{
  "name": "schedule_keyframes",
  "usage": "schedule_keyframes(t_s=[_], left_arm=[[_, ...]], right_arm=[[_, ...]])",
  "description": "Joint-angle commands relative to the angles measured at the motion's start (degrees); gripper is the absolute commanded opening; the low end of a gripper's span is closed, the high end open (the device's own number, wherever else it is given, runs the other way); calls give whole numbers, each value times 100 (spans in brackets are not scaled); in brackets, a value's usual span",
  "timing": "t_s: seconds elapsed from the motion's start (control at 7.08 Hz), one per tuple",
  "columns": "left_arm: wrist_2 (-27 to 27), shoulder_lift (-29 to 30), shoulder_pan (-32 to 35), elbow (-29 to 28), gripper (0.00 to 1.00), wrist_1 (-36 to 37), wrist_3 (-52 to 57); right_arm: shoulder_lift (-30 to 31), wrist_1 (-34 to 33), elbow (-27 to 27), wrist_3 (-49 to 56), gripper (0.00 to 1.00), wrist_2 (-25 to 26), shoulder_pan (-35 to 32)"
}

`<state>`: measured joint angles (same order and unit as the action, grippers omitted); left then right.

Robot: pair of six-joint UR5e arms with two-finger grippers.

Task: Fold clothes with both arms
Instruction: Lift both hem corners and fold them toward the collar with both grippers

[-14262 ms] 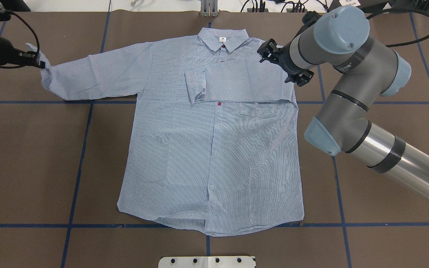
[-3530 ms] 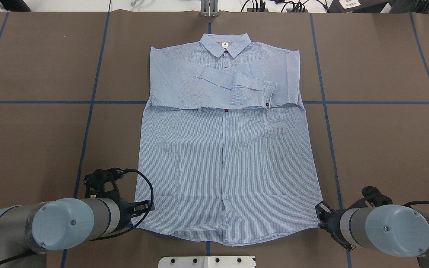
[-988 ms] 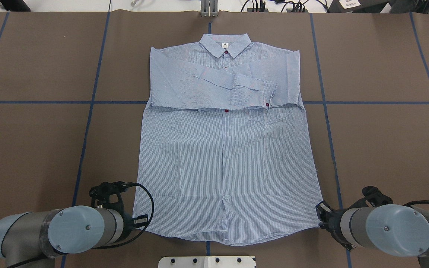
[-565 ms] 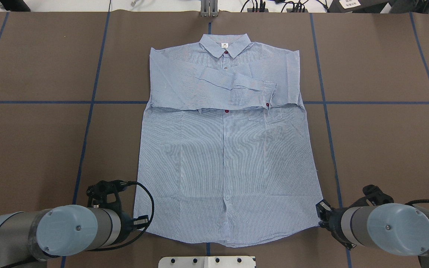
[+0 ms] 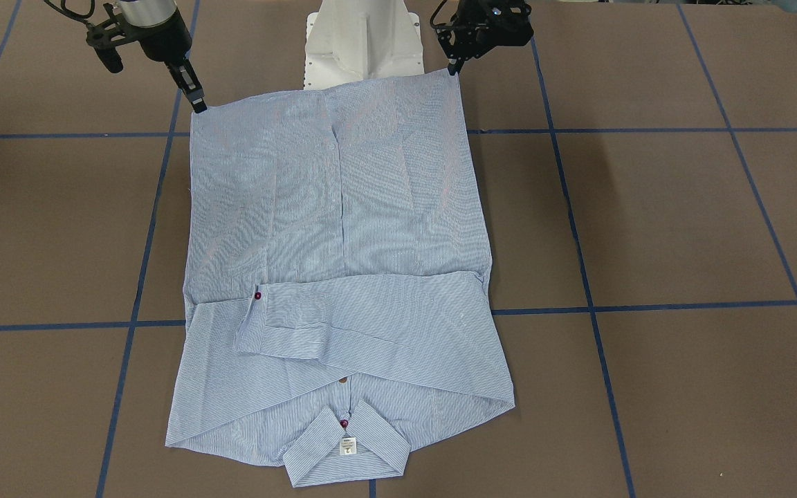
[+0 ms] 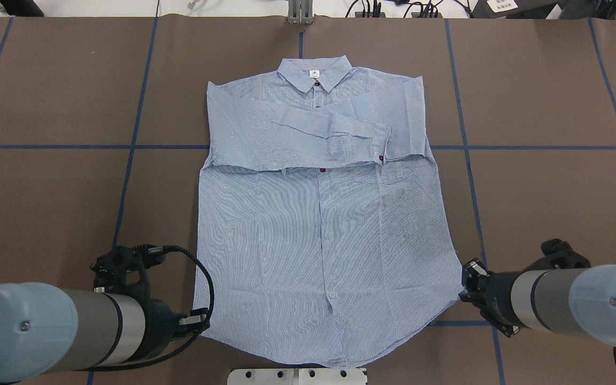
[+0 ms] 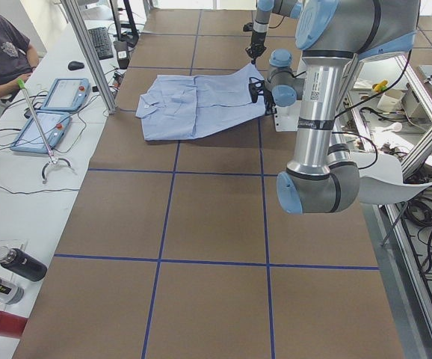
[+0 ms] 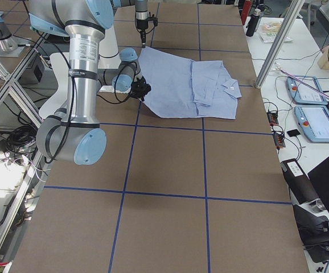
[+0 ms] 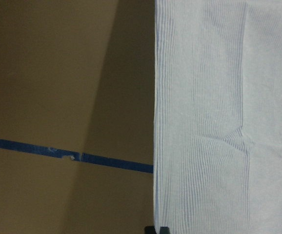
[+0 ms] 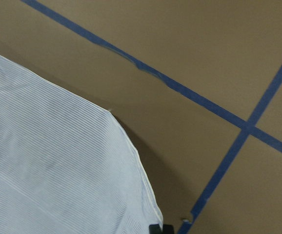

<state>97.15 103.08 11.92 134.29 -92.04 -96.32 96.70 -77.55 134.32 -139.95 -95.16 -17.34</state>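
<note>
The light blue striped shirt (image 6: 318, 230) lies face up on the brown table, collar far from me and both sleeves folded across the chest. My left gripper (image 6: 197, 316) is shut on the hem's left corner. My right gripper (image 6: 466, 286) is shut on the hem's right corner. Both corners are held up off the table, while the collar end still rests on it. In the front-facing view the shirt (image 5: 343, 207) hangs from the left gripper (image 5: 455, 69) and the right gripper (image 5: 198, 105). The left wrist view shows the shirt's side edge (image 9: 204, 122). The right wrist view shows the hem corner (image 10: 58, 161).
The white pedestal base (image 6: 297, 376) sits just behind the lifted hem. Blue tape lines (image 6: 46, 146) mark a grid on the table. An operators' bench with tablets (image 7: 59, 105) stands beyond the far edge, with bottles (image 7: 18, 263) at its end.
Both grippers have risen with the hem corners in them. The hem has lifted off the table, and the shirt has slid a little toward me and to the left.
</note>
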Motion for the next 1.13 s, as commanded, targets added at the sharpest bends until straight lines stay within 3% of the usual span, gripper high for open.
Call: schedule_keyframes(t_s=[0.0, 0.14, 0.28, 0.56, 0.99], left_arm=[[14, 378, 816, 45, 0, 2, 17], [23, 710, 1403, -225, 0, -33, 69], [128, 1053, 1905, -680, 0, -77, 78], [390, 1135, 2732, -1314, 0, -663, 78], [419, 1266, 3210, -1623, 0, -710, 61]], right_arm=[[-482, -32, -11, 177, 0, -972, -1344], [-633, -76, -116, 230, 0, -1074, -1769], [-1114, -520, -239, 231, 0, -1040, -2147], [-2256, -1724, -625, 231, 0, -952, -2815], [-2909, -1852, -1405, 117, 0, -146, -3153]])
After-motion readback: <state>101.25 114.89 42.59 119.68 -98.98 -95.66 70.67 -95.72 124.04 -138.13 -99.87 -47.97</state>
